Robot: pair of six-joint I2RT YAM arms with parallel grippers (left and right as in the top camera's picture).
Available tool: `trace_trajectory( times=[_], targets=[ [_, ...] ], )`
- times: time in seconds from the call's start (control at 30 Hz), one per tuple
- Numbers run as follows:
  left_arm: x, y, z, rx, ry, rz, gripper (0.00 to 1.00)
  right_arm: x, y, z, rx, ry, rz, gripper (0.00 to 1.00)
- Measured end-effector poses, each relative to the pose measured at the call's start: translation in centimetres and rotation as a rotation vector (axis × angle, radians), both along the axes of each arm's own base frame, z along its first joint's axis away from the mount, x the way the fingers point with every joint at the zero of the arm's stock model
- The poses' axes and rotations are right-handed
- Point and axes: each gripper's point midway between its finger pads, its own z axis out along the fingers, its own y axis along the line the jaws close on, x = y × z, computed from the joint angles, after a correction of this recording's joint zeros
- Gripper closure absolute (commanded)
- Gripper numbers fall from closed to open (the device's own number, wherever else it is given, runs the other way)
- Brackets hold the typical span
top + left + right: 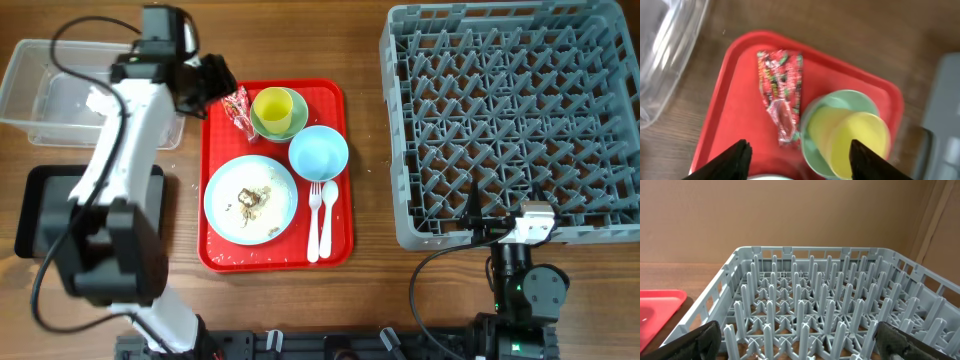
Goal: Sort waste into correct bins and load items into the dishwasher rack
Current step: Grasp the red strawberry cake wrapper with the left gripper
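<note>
The small red wrapper (780, 95) lies flat in the far left corner of the red serving tray (720, 100). It is a crinkled, glossy strip printed in red, green and white, and its near end is just beside the pale-green bowl (812, 145). The smooth small yellow cup (855, 140) stands inside that bowl.

The left gripper (799, 150) hangs over the wrapper with its dark fingers (735, 160) spread apart and nothing between them. Its white arm reaches up from the table's near left edge, crossing the shallow black tray (40, 210) beside the clear tub (40, 80).

Nearer on the red tray, the round light-blue plate (280, 180) carries brownish food scraps (248, 198).

The right gripper (800, 340) is released wide. It faces the grey dishwasher rack (805, 250), whose upright pegs form a grid.
</note>
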Motion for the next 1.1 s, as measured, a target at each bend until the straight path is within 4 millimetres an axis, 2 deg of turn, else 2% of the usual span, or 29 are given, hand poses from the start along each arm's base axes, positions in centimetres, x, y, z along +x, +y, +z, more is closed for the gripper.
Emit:
trace_trajectory(
  times=[0.07, 0.17, 0.23, 0.33, 0.4, 0.67, 0.77, 0.97, 1.1],
  targets=[
    [0.5, 0.4, -1.7, 0.014, 0.027, 0.035, 0.57, 0.0, 0.0, 0.0, 0.000, 0.000, 0.000, 0.00],
    [1.5, 0.8, -4.4, 0.020, 0.051, 0.077, 0.76, 0.0, 0.0, 0.0, 0.000, 0.000, 0.000, 0.00],
    [1.8, 0.8, -5.9, 0.021, 0.071, 0.085, 0.80, 0.0, 0.0, 0.0, 0.000, 0.000, 0.000, 0.00],
    [1.6, 0.7, -8.9, 0.024, 0.127, 0.087, 0.81, 0.0, 0.0, 0.0, 0.000, 0.000, 0.000, 0.00],
    [1.5, 0.4, -10.0, 0.026, 0.149, 0.081, 0.85, 0.0, 0.0, 0.0, 0.000, 0.000, 0.000, 0.00],
    [1.6, -4.1, -9.9, 0.023, 0.123, 0.004, 0.85, 0.0, 0.0, 0.0, 0.000, 0.000, 0.000, 0.00],
    [1.8, -4.3, -9.8, 0.021, 0.114, 0.002, 0.82, 0.0, 0.0, 0.0, 0.000, 0.000, 0.000, 0.00],
    [2.5, -4.2, -9.6, 0.024, 0.082, 0.017, 0.68, 0.0, 0.0, 0.0, 0.000, 0.000, 0.000, 0.00],
    [2.5, -3.6, -9.8, 0.055, 0.085, 0.035, 0.68, 0.0, 0.0, 0.0, 0.000, 0.000, 0.000, 0.00]
  ],
)
